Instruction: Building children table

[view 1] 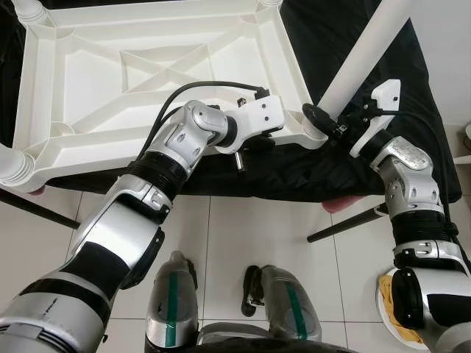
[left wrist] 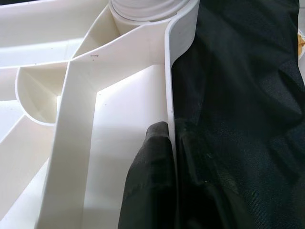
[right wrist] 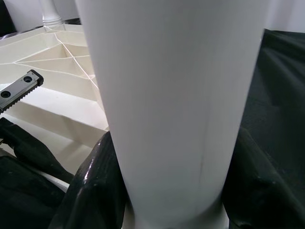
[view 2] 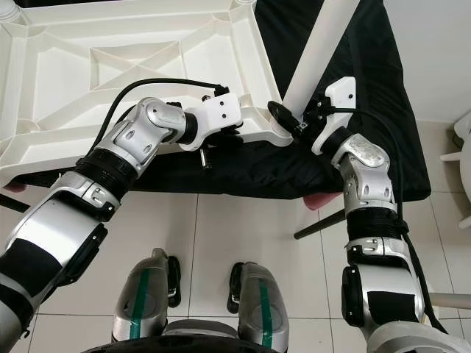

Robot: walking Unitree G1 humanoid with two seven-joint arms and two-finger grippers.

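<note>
A white plastic children's table [view 1: 96,81] lies upside down on a black cloth [view 1: 294,176], ribs facing up. My left gripper [view 1: 254,144] is shut on its near rim [left wrist: 169,71], close to the front right corner; one black finger [left wrist: 150,176] presses the rim's inner side. My right gripper [view 1: 328,122] is shut on a white round leg [view 1: 364,55] that rises tilted from that corner's socket [view 1: 316,137]. In the right wrist view the leg [right wrist: 171,95] sits between both fingers [right wrist: 90,186]. Other legs stand at the front left corner [view 1: 11,165] and the far left corner [view 1: 29,7].
The cloth covers a low stand with dark slanted legs [view 1: 346,224] over a tiled floor [view 1: 221,235]. My feet [view 1: 173,294] stand just before it. A white plate with something yellow [view 1: 390,309] lies on the floor at the right.
</note>
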